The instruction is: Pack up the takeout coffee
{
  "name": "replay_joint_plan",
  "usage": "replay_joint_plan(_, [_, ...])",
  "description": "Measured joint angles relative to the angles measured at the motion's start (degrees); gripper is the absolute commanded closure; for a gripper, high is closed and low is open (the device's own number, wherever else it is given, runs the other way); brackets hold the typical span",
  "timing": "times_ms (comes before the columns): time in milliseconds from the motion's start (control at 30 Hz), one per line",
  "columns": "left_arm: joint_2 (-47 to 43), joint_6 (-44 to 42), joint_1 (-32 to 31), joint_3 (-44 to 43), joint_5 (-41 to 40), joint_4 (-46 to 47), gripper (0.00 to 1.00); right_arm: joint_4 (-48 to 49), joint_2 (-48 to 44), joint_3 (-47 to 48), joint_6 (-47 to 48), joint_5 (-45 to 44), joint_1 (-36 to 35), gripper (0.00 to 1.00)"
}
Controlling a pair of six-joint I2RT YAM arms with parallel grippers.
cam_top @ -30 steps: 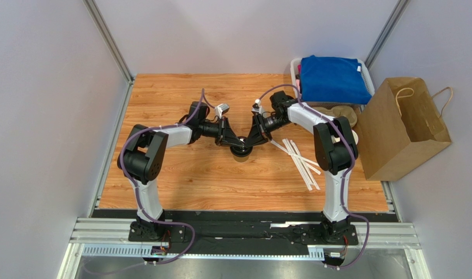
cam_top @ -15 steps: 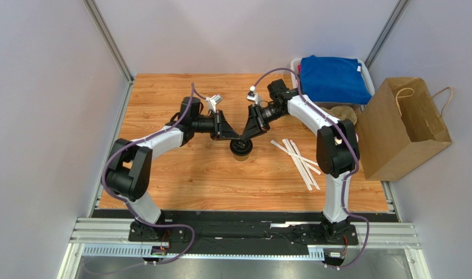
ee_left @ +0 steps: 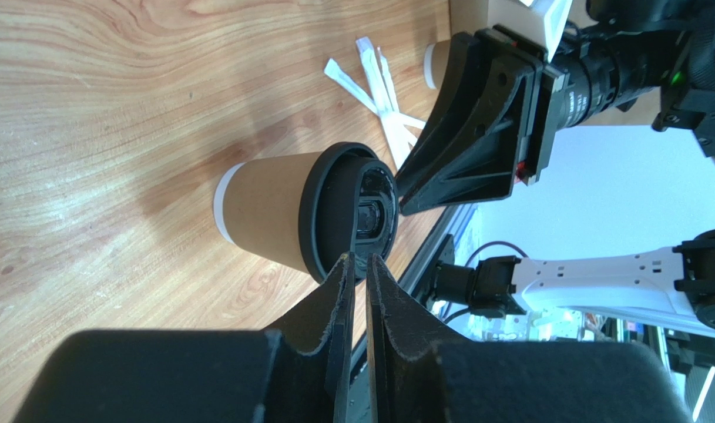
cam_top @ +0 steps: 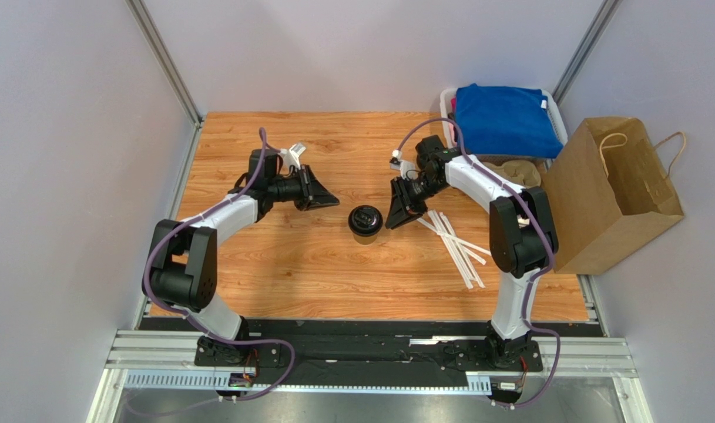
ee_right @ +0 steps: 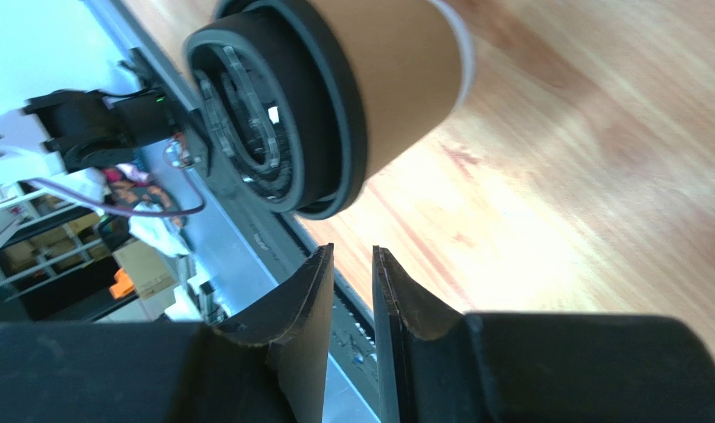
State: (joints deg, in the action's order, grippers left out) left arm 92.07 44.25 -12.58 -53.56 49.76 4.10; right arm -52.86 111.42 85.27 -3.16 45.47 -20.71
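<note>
The takeout coffee (cam_top: 365, 220) is a brown paper cup with a black lid, standing upright on the wooden table between the two arms. The left wrist view shows it (ee_left: 264, 211) just beyond the fingertips, and it fills the top of the right wrist view (ee_right: 378, 79). My left gripper (cam_top: 332, 201) (ee_left: 356, 260) hangs a short way to the cup's left, jaws a thin slit apart and empty. My right gripper (cam_top: 390, 222) (ee_right: 352, 251) sits close to the cup's right side, not touching it, jaws narrowly open and empty.
White wrapped straws (cam_top: 453, 238) lie scattered right of the cup. An open brown paper bag (cam_top: 610, 194) stands at the table's right edge. A white bin holding a blue cloth (cam_top: 504, 119) is at the back right, with brown items (cam_top: 515, 172) in front of it.
Both grippers were down on the cup's lid and have drawn away, the left to the left, the right to the right. The cup now stands alone.
</note>
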Motion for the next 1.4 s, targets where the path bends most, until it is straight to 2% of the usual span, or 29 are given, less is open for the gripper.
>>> replay_joint_plan(367, [2.19, -2.82, 0.42, 0.44, -1.11, -2.71, 0.83, 0.37, 7.72, 8.17, 0.0, -2.1, 0.0, 0.74])
replay_joint_plan(767, [2.99, -2.82, 1.7, 2.32, -1.9, -3.06, 0.83, 0.2, 13.64, 19.06, -0.24, 0.02, -0.85, 0.74])
replay_joint_plan(1200, [2.99, -2.84, 2.91, 2.51, -2.34, -3.06, 0.83, -0.2, 16.81, 22.16, 0.68, 6.12, -5.16, 0.74])
replay_joint_plan(1400, [2.84, -3.1, 3.28, 3.65, -2.32, -3.13, 0.83, -0.24, 18.25, 24.76, 0.87, 7.17, -5.9, 0.7])
